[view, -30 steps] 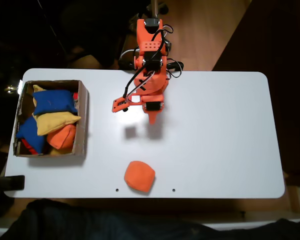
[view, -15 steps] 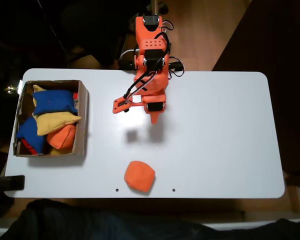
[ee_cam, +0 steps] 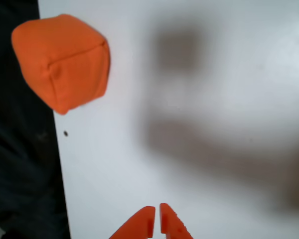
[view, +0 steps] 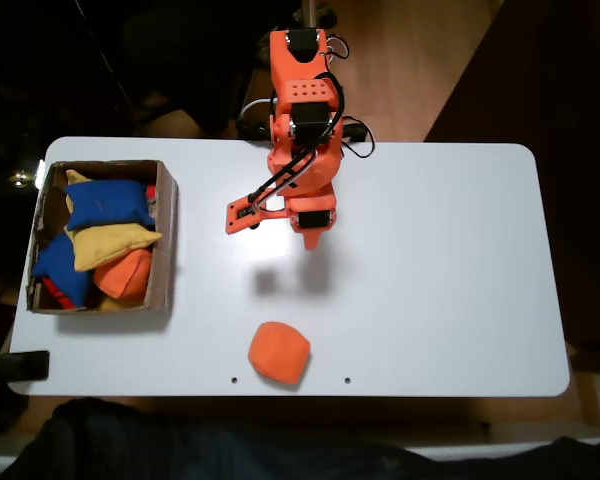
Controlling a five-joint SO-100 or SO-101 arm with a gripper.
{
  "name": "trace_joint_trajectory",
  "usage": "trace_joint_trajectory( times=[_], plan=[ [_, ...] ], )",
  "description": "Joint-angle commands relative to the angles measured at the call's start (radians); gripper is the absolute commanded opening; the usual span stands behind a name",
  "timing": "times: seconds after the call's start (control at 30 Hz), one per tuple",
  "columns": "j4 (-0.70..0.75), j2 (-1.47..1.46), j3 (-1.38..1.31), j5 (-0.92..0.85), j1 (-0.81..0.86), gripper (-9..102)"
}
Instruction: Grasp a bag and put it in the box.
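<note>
The bag (view: 279, 353) is a plump bright-orange beanbag lying on the white table near its front edge; in the wrist view the bag (ee_cam: 62, 59) sits at the upper left by the table's edge. The brown cardboard box (view: 167, 240) stands at the table's left end in the fixed view and holds several beanbags. My orange gripper (view: 311, 243) hangs over the middle of the table, well apart from the bag. The wrist view has the gripper (ee_cam: 157, 221) at the bottom edge, its two tips almost touching with nothing between them.
Inside the box lie a blue beanbag (view: 105, 205), a yellow beanbag (view: 110, 243), a darker orange beanbag (view: 123, 275) and another blue one (view: 60, 270). The table (view: 450, 280) is bare white on the right. Dark fabric borders its front edge.
The arm has shifted slightly, and its shadow on the table has slid a little toward the front edge. The bag and box have not moved.
</note>
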Motion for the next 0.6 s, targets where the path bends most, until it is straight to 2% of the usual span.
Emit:
trace_joint_trajectory(
  times=[0.0,0.57],
  plan=[
    [-0.006,-0.021,-0.06,0.009,0.018,0],
    [-0.012,-0.204,-0.199,0.011,0.06,0]
  ],
)
